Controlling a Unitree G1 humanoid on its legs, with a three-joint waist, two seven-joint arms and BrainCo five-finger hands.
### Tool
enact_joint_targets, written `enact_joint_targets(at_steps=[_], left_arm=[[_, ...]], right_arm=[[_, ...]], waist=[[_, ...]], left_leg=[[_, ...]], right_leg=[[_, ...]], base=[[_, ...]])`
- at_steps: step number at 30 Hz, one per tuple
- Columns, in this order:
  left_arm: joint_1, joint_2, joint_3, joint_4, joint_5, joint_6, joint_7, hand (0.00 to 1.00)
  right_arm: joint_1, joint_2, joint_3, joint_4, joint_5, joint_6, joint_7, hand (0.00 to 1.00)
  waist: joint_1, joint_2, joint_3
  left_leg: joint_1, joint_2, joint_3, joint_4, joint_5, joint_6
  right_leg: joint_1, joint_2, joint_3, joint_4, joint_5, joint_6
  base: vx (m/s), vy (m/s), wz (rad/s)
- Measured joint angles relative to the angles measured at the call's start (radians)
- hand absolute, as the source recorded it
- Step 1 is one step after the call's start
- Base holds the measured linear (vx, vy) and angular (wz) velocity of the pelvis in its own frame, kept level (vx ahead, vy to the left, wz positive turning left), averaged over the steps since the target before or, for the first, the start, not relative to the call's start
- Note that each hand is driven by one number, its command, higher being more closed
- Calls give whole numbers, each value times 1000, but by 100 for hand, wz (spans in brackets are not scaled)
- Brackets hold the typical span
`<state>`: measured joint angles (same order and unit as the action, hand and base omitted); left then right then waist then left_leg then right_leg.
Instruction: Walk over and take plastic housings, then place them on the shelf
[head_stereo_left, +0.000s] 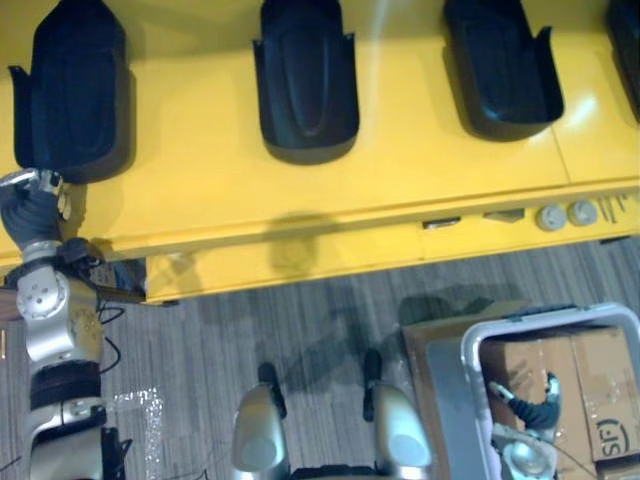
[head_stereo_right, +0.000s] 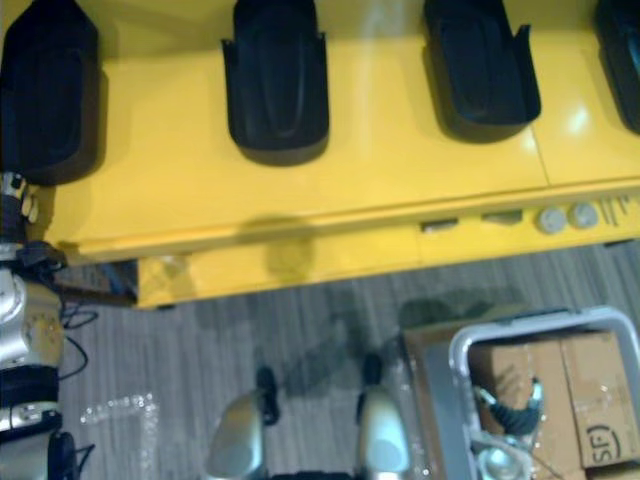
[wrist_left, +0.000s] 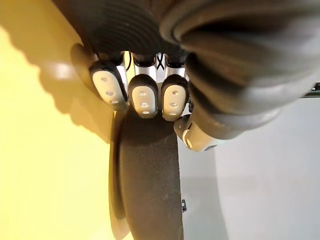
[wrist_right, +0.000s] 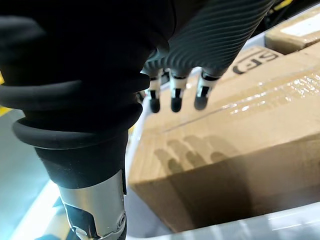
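Note:
Several black plastic housings lie in a row on the yellow shelf (head_stereo_left: 200, 190): one at the far left (head_stereo_left: 75, 90), one in the middle (head_stereo_left: 305, 80), one to the right (head_stereo_left: 500, 65). My left hand (head_stereo_left: 30, 210) is at the near end of the far-left housing (wrist_left: 150, 185). Its fingertips (wrist_left: 143, 97) curl over that housing's rim and the thumb presses beside it. My right hand (head_stereo_left: 540, 410) hangs low at the right over cardboard boxes (wrist_right: 240, 135), fingers (wrist_right: 175, 97) straight and holding nothing.
A grey bin (head_stereo_left: 470, 350) with cardboard boxes stands on the striped floor at the lower right. Another black housing (head_stereo_left: 628, 40) shows at the shelf's far right edge. Two round silver knobs (head_stereo_left: 550, 217) sit on the shelf's front lip.

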<state>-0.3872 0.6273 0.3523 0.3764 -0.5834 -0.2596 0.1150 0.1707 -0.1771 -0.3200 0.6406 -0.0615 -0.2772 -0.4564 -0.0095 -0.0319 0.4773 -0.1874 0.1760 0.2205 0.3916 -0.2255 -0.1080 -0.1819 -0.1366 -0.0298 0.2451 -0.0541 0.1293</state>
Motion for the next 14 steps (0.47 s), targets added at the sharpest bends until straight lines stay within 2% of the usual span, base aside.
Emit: enact_joint_targets(at_steps=[4, 7, 9, 11, 14], left_arm=[[121, -35, 13, -60, -5, 0, -10, 0], [282, -168, 49, -187, -4, -18, -8, 0], [412, -294, 63, -236, -8, -34, 1, 0], [490, -363, 66, -239, -14, -46, 1, 0], [584, -454, 70, -240, -59, -94, 0, 0]], right_arm=[[8, 33, -1, 9, 0, 3, 4, 0], [45, 77, -3, 15, 0, 21, 14, 0], [68, 101, -4, 26, 0, 27, 17, 0], [68, 106, -5, 41, 3, 42, 17, 0], [56, 106, -14, 44, 15, 43, 4, 0]], waist=[[-1, 3, -7], [4, 12, -69], [14, 33, -123], [35, 47, -174], [57, 67, -241]], left_leg=[[65, -8, -3, -34, 3, -4], [90, -28, -26, -91, 27, -5], [128, -30, -52, -116, 29, -8], [163, -29, -58, -144, 32, -12], [219, -32, -78, -186, 40, -18]], right_leg=[[67, -4, -18, -27, -1, 0], [112, -18, -58, -75, -1, 1], [178, -19, -99, -117, 0, 2], [222, -19, -114, -147, 0, 2], [291, -22, -159, -179, 0, 2]], base=[[27, -1, 5], [84, -13, 33], [125, -10, 35], [122, -8, 25], [84, -9, 21]])
